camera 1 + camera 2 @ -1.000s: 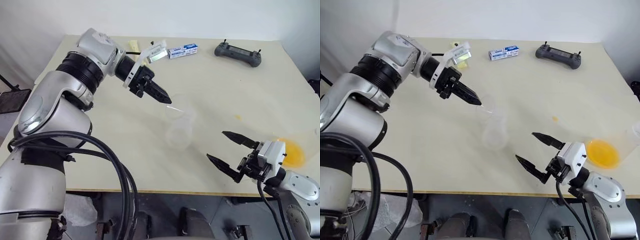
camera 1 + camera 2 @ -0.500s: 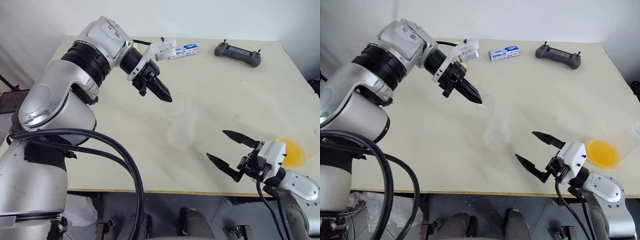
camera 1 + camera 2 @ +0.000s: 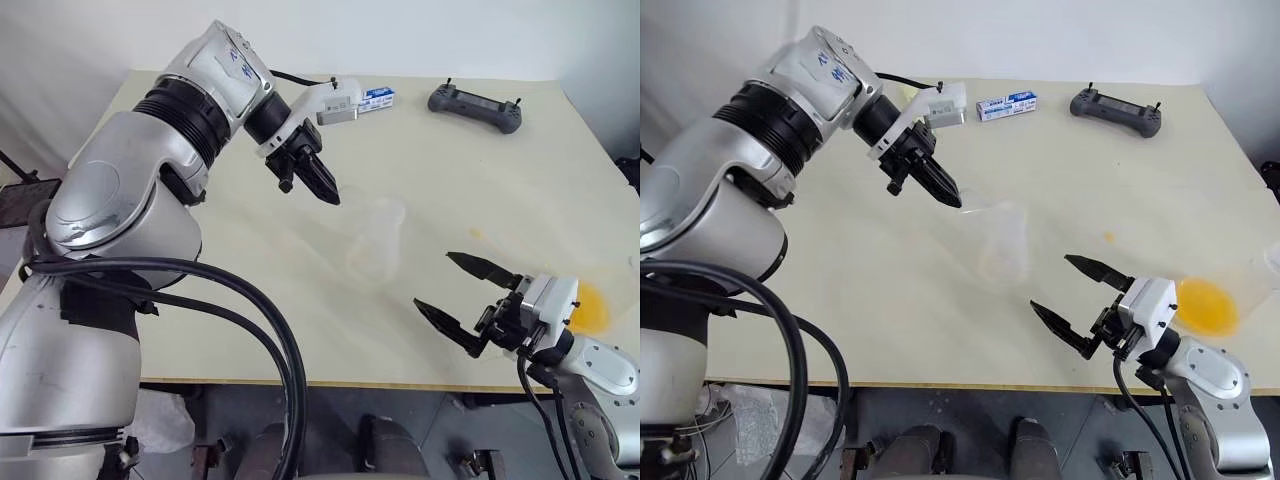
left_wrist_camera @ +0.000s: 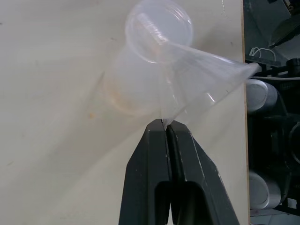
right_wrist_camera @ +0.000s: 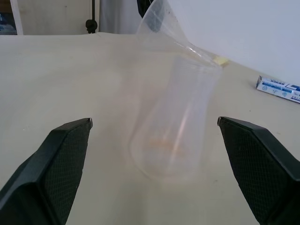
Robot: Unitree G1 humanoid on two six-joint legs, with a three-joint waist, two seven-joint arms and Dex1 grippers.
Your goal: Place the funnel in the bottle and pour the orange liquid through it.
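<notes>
My left gripper (image 3: pixel 335 198) is shut on the rim of the clear funnel (image 4: pixel 201 79), above the middle of the table. The funnel lies tipped over, with its narrow stem inside the mouth of the clear bottle (image 4: pixel 126 79). The bottle (image 3: pixel 375 248) leans to the right under it and holds a faint orange trace at its base. My right gripper (image 3: pixel 434 280) stands open near the table's front edge, pointing at the bottle from a short way off, with nothing between its fingers. The orange liquid (image 3: pixel 1205 305) sits in a clear cup at the right edge, behind my right wrist.
A dark grey remote controller (image 3: pixel 475 105) and a blue-and-white box (image 3: pixel 375 97) lie at the back of the beige table (image 3: pixel 500 180). A small orange drop (image 3: pixel 475 233) marks the table right of the bottle.
My left wrist has rolled and tipped the funnel over. The bottle has leaned and shifted a little to the right. The right gripper has kept still and open.
</notes>
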